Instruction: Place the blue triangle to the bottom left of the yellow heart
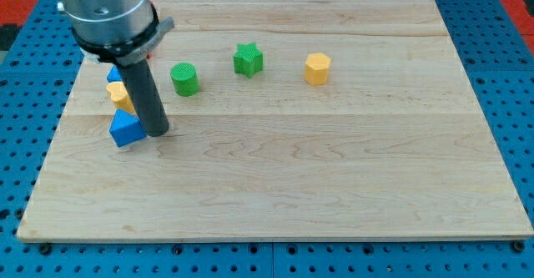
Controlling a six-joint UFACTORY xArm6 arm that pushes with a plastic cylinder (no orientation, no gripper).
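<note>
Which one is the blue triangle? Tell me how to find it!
Look at the wooden board, near its left edge, where my tip touches down. The blue triangle sits just left of it, lowest in a small cluster, below the yellow heart.

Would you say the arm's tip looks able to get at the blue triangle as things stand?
Probably yes: my tip already sits right beside the blue triangle, on the view's right of it, with nothing between them.

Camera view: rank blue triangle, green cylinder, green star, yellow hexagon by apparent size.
1. blue triangle, nearest the camera, so its lead is unsure.
2-4. green star, green cylinder, yellow hexagon: too alike to rank.
</note>
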